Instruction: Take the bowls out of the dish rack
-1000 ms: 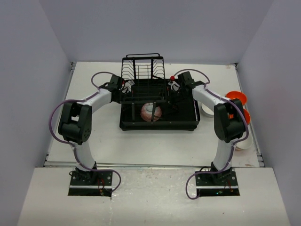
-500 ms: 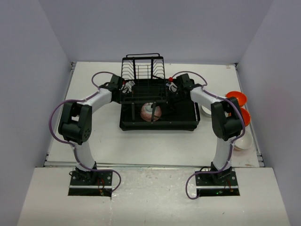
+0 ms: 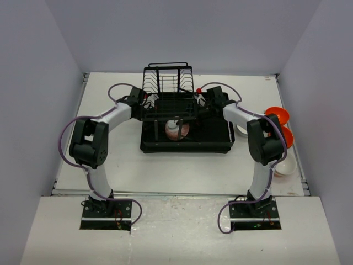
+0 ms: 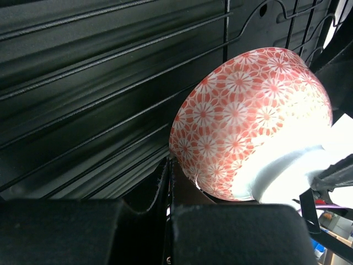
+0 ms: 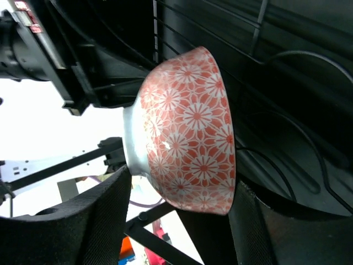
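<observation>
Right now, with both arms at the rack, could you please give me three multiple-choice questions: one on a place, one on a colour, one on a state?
1. Where is the patterned bowl?
A. in the rack
B. at the table's right edge
C. by the arm bases

2. Its pattern is:
A. blue
B. red on white
C. green

3. The grippers are:
A. both at the bowl
B. both parked by the bases
C. one far off to the right

Answers:
1. A, the top view shows it inside the tray.
2. B, both wrist views show red flowers on white.
3. A, the left gripper and right gripper each see it close up.
</observation>
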`<state>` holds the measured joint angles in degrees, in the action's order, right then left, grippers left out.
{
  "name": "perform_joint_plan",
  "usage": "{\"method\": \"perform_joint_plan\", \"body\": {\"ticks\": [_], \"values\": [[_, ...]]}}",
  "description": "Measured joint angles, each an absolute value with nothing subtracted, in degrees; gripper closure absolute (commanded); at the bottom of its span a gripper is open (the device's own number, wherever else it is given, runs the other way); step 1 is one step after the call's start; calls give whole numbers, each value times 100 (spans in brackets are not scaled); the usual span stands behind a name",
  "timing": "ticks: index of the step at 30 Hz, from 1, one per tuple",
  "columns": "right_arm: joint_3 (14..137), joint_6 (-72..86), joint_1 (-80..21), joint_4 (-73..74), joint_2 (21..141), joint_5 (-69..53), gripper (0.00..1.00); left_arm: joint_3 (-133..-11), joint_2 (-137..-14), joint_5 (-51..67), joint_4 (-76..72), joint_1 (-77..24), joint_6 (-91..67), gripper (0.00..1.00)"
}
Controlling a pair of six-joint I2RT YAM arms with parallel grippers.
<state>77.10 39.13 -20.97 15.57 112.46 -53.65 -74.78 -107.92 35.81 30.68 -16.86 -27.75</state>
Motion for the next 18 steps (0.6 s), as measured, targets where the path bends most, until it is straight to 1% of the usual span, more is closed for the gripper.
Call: {"method": "perform_joint_plan", "body": {"ticks": [2, 3, 6, 7, 12, 13, 14, 18], "values": [[7708, 3999, -2102, 1450, 11244, -5428, 49, -7478, -10792, 3599, 3065, -1688, -2775, 100], [7708, 4038, -2106, 1389, 11244, -5489, 57, -7478, -10794, 3607, 3068, -1688, -2775, 100], [7708, 4209, -2130, 1157, 11244, -5680, 68, -7478, -10794, 3632, 3065, -1688, -2766, 100], [7708, 4268, -2139, 1076, 11244, -5730, 75, -7478, -10794, 3638, 3068, -1688, -2764, 100], [7712, 4558, -2209, 615, 11288, -6075, 88, -7478, -10794, 3669, 3068, -1688, -2742, 100], [7712, 4619, -2213, 526, 11308, -6145, 96, -7478, -10794, 3673, 3068, -1688, -2742, 100], [7712, 4696, -2220, 414, 11330, -6235, 99, -7478, -10794, 3675, 3068, -1688, -2742, 100], [7627, 5052, -2235, -141, 11391, -6429, 100, -7478, -10794, 3688, 3070, -1688, -2742, 100]]}}
